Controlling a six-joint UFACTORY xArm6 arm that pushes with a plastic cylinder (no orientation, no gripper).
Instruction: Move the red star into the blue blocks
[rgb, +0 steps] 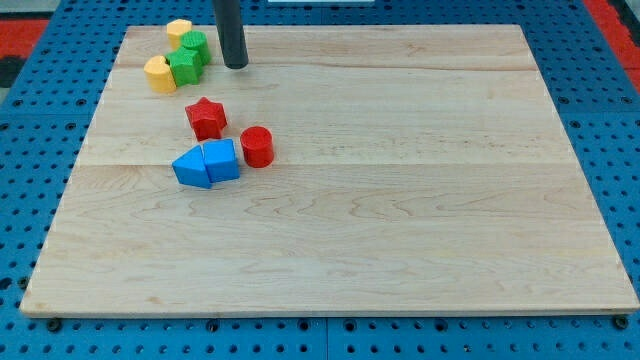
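Observation:
The red star (206, 117) lies on the wooden board at the view's upper left. Just below it sit two blue blocks pressed together, a triangle-like one (190, 169) and a blockier one (222, 160). A small gap separates the star from them. A red cylinder (257, 146) sits just to the right of the blue blocks. My tip (235, 65) is at the view's top, above and right of the star, well apart from it and just right of the green blocks.
Two green blocks (188, 58) and two yellow blocks (160, 74) (179, 30) cluster at the board's top left corner. The board's edge (330, 312) borders a blue pegboard surround.

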